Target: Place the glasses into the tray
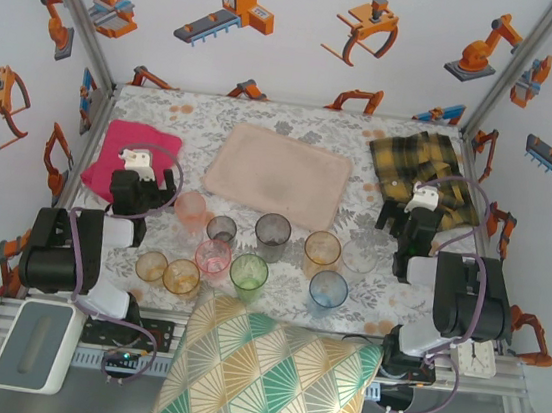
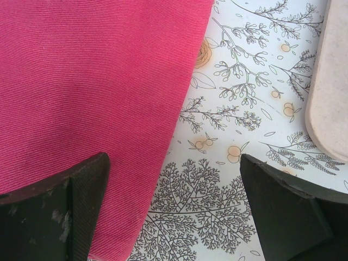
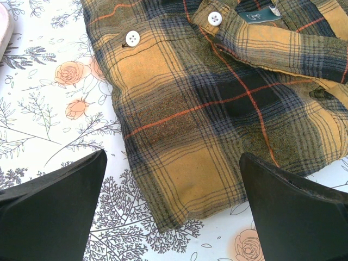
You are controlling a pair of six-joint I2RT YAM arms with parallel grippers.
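Glasses (image 1: 249, 272) look light, thin, slick plastic; I'd pinch one wall at the rim. Left pincer (image 2: 174, 185) and right pincer (image 3: 173, 185) gape empty.

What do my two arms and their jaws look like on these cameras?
Both the left arm and right arm have chunky black housings, pale grey joints near the bases and looping lilac-grey cables. Each wrist carries a small white block. The left gripper and right gripper have dark, wedge-shaped jaws; the left's inner face is finely ribbed.
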